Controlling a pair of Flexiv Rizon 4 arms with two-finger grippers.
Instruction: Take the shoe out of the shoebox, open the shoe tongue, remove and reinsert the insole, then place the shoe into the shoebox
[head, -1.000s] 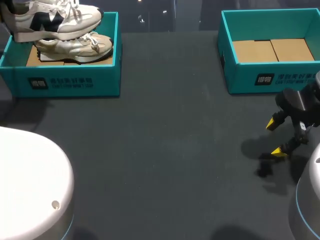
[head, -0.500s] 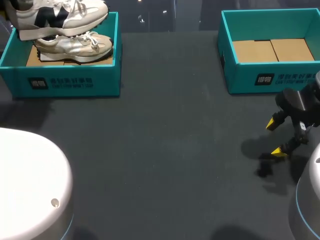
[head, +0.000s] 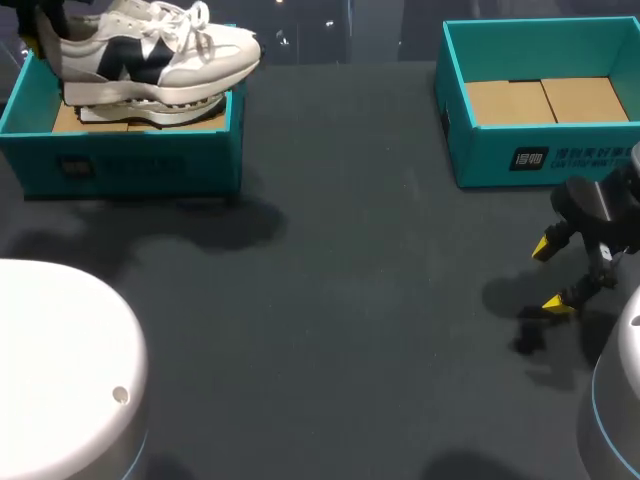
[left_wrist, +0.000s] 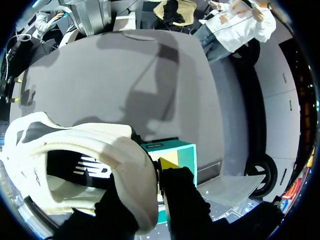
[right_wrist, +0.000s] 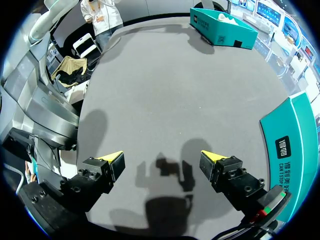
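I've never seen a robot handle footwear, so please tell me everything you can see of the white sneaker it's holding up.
The sneaker is white with dark navy side panels, white laces and a thick pale sole. The upper looks like leather mixed with fabric. It hangs roughly level over the teal shoebox at the table's far left. Its toe points toward the middle, and a second shoe lies in the box beneath it. The left gripper pinches its heel collar, one finger inside the opening and one outside.

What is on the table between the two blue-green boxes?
Nothing. In the head view, the stretch of dark table between the left shoebox and the right shoebox is bare.
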